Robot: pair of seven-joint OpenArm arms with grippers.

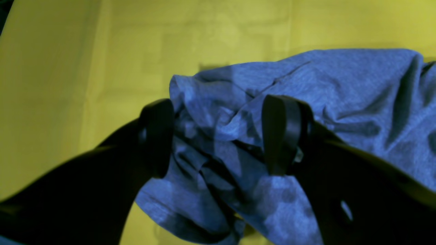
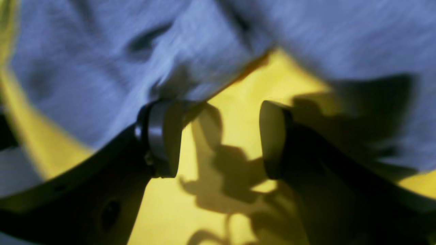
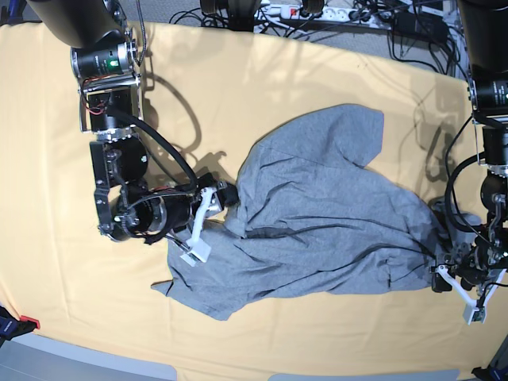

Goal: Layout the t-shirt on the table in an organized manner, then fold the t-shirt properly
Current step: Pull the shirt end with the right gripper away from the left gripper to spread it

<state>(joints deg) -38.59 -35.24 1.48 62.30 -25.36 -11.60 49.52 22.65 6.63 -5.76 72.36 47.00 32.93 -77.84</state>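
Note:
The grey t-shirt (image 3: 317, 214) lies crumpled and plain side up on the yellow table (image 3: 238, 87); no lettering shows. My left gripper (image 3: 454, 276) is at the shirt's right end. In the left wrist view it (image 1: 219, 136) is open, with a bunched fold of the shirt (image 1: 340, 85) lying between its fingers above the table (image 1: 68, 68). My right gripper (image 3: 208, 210) is at the shirt's left edge. In the right wrist view it (image 2: 218, 136) is open over bare table (image 2: 231, 102), with one finger (image 2: 161, 136) against the shirt's edge (image 2: 85, 51).
Cables and a power strip (image 3: 317, 12) lie along the table's far edge. A small red object (image 3: 24, 324) sits at the front left corner. The table's front edge (image 3: 238, 369) runs just below the shirt.

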